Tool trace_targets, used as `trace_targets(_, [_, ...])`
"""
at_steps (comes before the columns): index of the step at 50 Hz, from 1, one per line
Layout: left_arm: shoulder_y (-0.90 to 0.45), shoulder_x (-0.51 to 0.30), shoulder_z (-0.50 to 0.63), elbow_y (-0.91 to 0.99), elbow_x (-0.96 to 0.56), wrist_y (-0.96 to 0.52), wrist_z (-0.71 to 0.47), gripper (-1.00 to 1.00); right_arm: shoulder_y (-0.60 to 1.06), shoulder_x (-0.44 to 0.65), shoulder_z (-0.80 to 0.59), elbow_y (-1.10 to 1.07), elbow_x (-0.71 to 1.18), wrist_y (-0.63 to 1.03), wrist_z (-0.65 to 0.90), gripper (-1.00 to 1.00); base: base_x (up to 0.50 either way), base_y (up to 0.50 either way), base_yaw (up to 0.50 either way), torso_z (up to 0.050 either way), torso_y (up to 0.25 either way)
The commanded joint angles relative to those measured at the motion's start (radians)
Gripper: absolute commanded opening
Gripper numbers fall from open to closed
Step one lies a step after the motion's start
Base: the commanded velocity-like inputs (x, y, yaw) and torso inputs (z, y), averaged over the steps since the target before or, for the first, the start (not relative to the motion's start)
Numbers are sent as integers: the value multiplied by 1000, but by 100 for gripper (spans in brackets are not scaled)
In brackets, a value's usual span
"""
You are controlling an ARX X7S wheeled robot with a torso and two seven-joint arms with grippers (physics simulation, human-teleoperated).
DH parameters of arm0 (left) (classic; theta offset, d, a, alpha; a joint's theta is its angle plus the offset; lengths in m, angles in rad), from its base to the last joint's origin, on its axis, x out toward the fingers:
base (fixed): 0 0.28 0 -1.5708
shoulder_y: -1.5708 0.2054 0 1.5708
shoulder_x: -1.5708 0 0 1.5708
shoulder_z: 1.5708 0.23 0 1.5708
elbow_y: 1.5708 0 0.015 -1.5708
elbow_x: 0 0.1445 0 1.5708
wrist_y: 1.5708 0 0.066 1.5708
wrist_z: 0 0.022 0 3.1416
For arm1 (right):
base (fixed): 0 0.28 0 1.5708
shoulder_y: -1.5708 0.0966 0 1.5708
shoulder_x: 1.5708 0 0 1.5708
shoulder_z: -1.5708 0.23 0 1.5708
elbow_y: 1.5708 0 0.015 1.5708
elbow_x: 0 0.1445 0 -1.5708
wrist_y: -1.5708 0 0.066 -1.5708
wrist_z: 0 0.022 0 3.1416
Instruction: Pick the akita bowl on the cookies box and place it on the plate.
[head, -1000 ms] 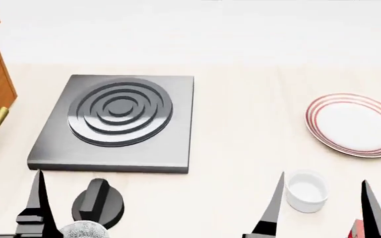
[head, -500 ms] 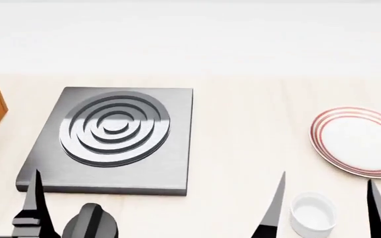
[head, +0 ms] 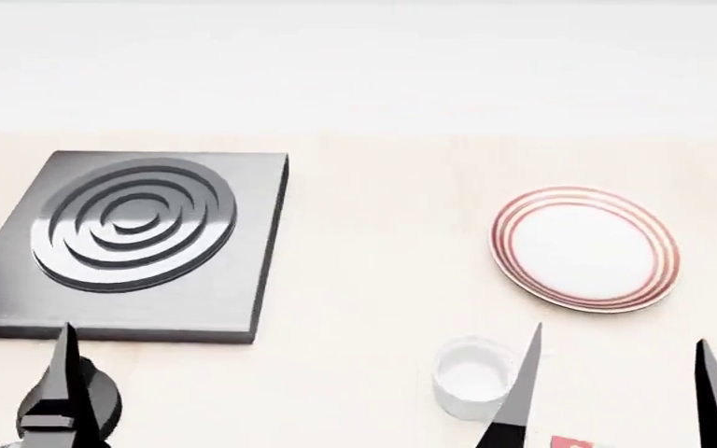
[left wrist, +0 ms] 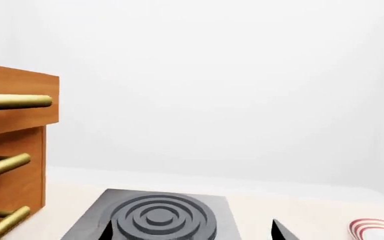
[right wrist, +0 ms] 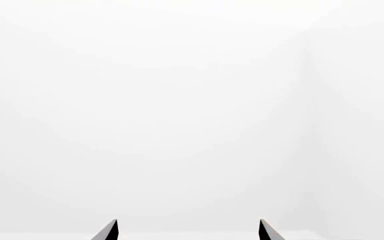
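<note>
1. Plate on the pale counter, right of centre in head view; rim edge also in left wrist view.
2. Small white cup near the plate, closer to the robot, touching nothing.
3. Red sliver at bottom edge, probably cookies box; akita bowl not visible in any view.
4. Right gripper: prongs spread apart, nothing between.
5. Left gripper: tips apart in wrist view, empty.
6. Grey stove plate at left, black knob below; wooden drawers beside.
</note>
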Motion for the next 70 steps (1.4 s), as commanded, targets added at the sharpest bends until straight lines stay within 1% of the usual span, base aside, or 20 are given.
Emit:
trace_targets(1, [2,-7,6,-5,-5,8,-5,100,0,6,-1,-1,7,1,9,100,-148,-500,0,0,0])
trace_targets(38, [-2,-44,36,-3,-31,8,-39,100,-12,35,-17,-8,41,-17,8,100,-115,-500,0,0,0])
trace_targets(42, [-2,-47,38,-6,-34,12,-42,100,0,36,-21,-2,41,14,13,100,-35,-500,0,0,0])
trace_targets(45, [-3,-49,39,-9,-35,14,-45,100,-10,40,-30,7,50,-22,-2,100,0,0,0,0,0])
trace_targets(50, [-4,-52,38,-8,-42,11,-52,100,-8,37,-26,4,35,-19,16,100,0,0,0,0,0])
trace_targets(53, [-5,-54,39,-11,-45,13,-55,100,-7,38,-37,10,0,-24,27,100,450,-115,0,0,0])
trace_targets(66, [-8,-62,45,-14,-54,11,-67,100,-5,49,-41,-1,25,2,23,100,500,-104,0,0,0])
trace_targets(70, [0,-65,46,-23,-54,51,-54,100,-2,52,-43,0,30,9,21,100,500,-97,0,5,0])
